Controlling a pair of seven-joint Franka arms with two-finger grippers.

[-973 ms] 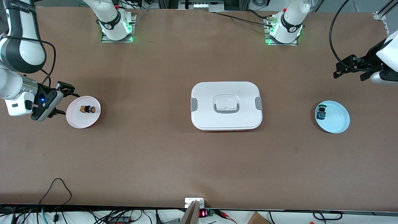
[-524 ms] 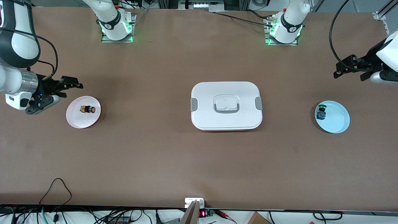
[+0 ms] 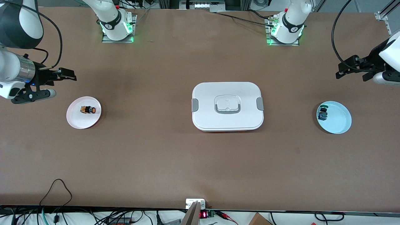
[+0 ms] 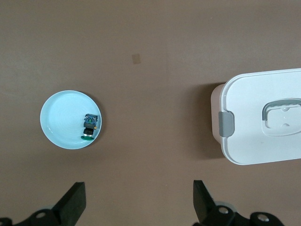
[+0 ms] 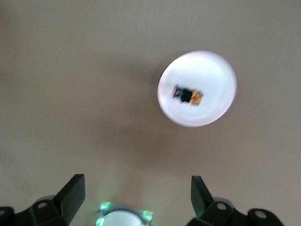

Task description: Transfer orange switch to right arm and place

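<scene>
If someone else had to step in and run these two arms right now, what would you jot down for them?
Right gripper: open, empty, up over bare table at the right arm's end, beside the pink plate.
Left gripper: open, empty, waiting at the left arm's end.
Orange switch: lying on the pink plate, nothing touching it.
Green-capped switch: on the blue plate.
White lidded box: mid-table, closed.
Done: orange switch appears placed.
Left: probably nothing.
</scene>
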